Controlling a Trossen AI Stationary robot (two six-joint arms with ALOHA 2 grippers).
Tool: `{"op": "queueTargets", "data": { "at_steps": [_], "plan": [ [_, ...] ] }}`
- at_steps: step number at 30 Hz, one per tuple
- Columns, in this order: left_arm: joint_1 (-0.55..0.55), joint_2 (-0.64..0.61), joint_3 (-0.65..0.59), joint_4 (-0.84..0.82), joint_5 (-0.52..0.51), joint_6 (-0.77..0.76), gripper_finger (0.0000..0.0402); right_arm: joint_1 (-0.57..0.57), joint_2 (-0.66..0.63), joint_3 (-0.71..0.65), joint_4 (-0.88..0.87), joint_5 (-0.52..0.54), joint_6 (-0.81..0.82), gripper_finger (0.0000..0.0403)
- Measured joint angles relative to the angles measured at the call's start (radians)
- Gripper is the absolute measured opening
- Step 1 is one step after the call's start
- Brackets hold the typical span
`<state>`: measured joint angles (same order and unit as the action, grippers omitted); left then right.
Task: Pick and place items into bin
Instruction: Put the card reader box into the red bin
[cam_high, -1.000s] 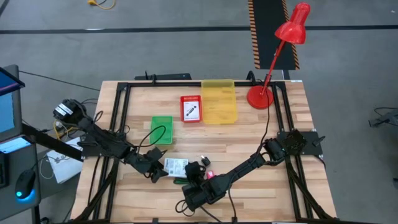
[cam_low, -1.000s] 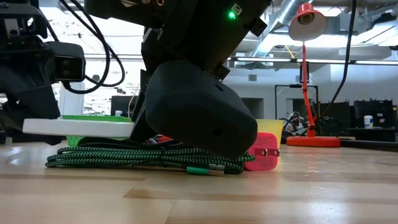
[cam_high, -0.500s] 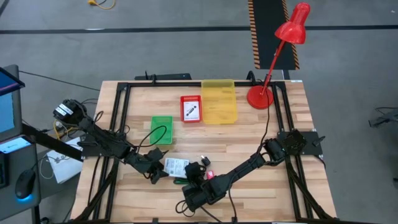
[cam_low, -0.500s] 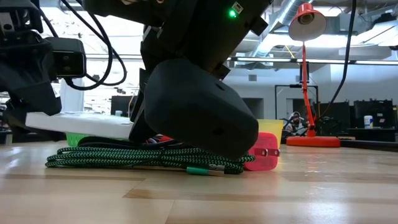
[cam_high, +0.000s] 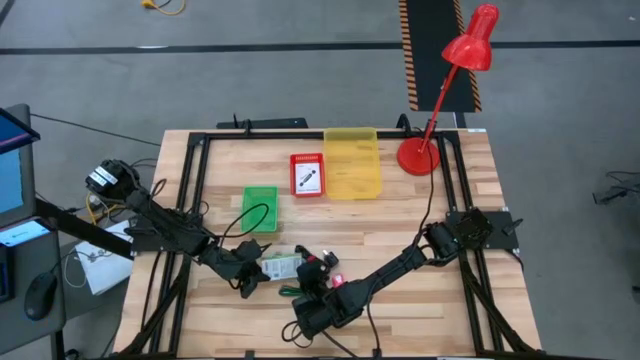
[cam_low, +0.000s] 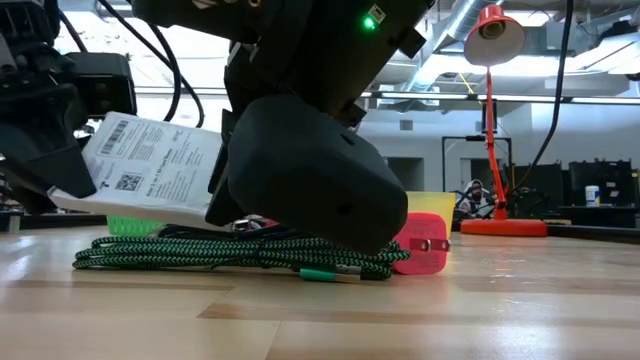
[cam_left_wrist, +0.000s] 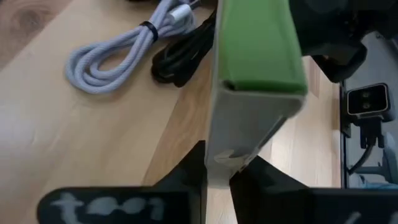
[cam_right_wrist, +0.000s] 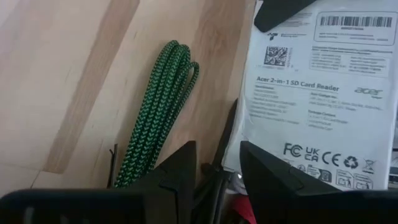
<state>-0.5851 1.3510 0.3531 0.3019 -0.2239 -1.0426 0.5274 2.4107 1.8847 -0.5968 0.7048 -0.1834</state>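
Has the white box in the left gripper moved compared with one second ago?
Yes. In the low view the white box, held by the left gripper, has tilted up from flat, above the green cable, which stayed put.

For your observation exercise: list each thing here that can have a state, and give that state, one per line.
White card-reader box: gripped at one edge, tilted, lifted off the table.
Left gripper: shut on the box.
Right gripper: open, low over the green braided cable.
Green braided cable: coiled, lying on the table.
Yellow bin: upright.

White printed packet tilted (lifted), green braided cable coiled beneath
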Motion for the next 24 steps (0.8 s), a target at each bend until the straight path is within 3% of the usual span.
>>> {"op": "queueTargets", "data": {
  "at_steps": [7, 13, 24],
  "plan": [
    [0.000, 0.000, 0.000, 0.002, -0.001, 0.001, 0.0043, 0.001, 0.000, 0.000, 0.000, 0.000, -0.009, 0.0118],
    [-0.001, 0.000, 0.000, 0.008, 0.005, 0.001, 0.0025, 0.006, 0.000, 0.012, 0.000, 0.000, -0.012, 0.0118],
    [-0.073, 0.000, 0.026, 0.066, 0.018, -0.007, 0.0034, 0.028, 0.000, 0.065, 0.000, 0.003, -0.054, 0.0118]
  ]
}}
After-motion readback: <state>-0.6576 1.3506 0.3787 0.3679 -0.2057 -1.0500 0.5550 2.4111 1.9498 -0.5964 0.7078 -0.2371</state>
